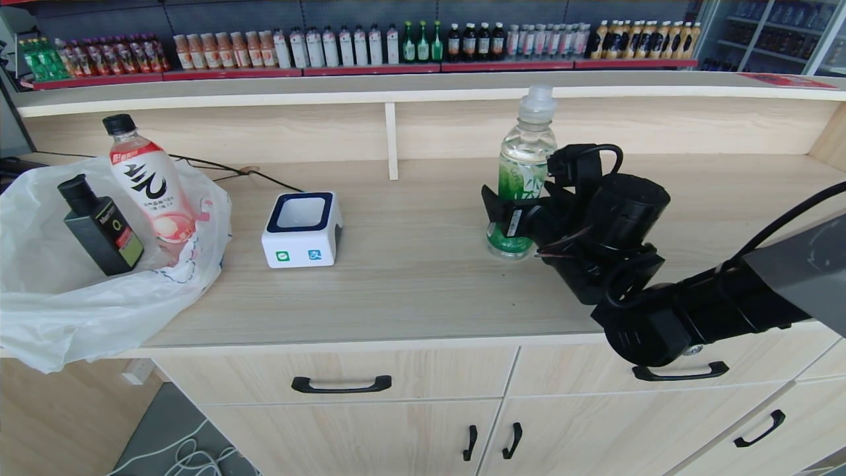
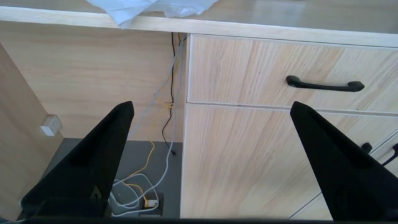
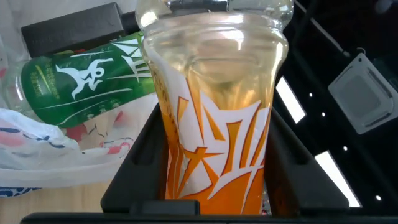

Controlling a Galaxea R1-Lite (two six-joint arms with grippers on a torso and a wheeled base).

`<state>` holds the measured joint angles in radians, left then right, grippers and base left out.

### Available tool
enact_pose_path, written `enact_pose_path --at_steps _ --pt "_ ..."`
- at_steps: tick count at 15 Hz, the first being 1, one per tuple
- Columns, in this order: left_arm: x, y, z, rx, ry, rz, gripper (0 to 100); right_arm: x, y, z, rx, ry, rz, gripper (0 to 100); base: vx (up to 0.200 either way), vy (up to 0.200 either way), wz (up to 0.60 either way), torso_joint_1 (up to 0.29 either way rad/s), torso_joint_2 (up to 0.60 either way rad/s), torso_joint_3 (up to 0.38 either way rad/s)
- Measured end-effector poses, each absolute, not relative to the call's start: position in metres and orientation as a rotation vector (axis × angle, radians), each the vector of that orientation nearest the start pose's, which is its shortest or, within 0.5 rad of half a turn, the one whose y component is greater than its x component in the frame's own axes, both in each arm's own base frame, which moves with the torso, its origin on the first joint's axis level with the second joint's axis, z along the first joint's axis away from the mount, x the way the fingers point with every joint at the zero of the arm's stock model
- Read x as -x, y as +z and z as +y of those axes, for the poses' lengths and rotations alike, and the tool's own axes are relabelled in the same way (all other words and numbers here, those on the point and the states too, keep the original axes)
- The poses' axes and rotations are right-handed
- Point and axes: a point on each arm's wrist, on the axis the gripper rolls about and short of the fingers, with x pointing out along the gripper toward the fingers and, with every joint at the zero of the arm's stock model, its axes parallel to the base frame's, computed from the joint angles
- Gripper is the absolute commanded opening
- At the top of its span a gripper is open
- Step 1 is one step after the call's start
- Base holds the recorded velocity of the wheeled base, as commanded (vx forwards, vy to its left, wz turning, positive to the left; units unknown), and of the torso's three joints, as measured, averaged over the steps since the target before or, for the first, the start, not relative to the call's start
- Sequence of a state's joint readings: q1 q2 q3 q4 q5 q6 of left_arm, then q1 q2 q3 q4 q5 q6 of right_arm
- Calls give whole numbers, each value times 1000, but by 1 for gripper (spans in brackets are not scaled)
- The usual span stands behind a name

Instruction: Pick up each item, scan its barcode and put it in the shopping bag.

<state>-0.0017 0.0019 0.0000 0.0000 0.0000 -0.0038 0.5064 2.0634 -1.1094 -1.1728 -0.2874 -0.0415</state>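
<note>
**Q:** Right end effector (image 1: 519, 201), state?

**A:** Open around clear bottle (image 1: 525, 149) at the lower label, one finger on each side. Bottle upright, right of centre along the bench (image 1: 410, 291). Base touching the top or just off it: cannot tell. Label green from the head view, orange and white from the right wrist view.

**Q:** Left end effector (image 2: 211, 106)?

**A:** Spread wide, holding nothing. Below the bench edge, facing a pale drawer front (image 2: 261, 62) with a black handle (image 2: 324, 84).

**Q:** Shopping bag (image 1: 39, 311)?

**A:** White plastic, mouth open, at the left end of the bench, slumped over the front edge. Contents:
- pink-label bottle (image 1: 149, 178), black cap, leaning
- dark bottle (image 1: 99, 225), squarish, leaning, just beside the pink one

**Q:** Scanner (image 1: 303, 230)?

**A:** White cube with a dark-framed window on top. On the bench between shopping bag and clear bottle, touching neither, nearer the bag.

**Q:** Remainder?

**A:** From the right wrist view:
- second bottle (image 3: 81, 81), green label, lying on its side behind the upright one
- printed plastic film (image 3: 37, 162) just beside that second bottle

From the head view:
- black cable (image 1: 218, 168) on the bench behind the bag
- shelf (image 1: 423, 67) of bottled drinks beyond the bench
</note>
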Motion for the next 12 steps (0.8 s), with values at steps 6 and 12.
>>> enact_pose_path --at_steps 6,12 --pt "23 76 0 4 -2 2 100 -356 191 195 -30 197 -221 0 0 0 0 0 0 0" --pt "23 75 0 4 -2 2 100 -354 192 198 -16 203 -226 0 0 0 0 0 0 0"
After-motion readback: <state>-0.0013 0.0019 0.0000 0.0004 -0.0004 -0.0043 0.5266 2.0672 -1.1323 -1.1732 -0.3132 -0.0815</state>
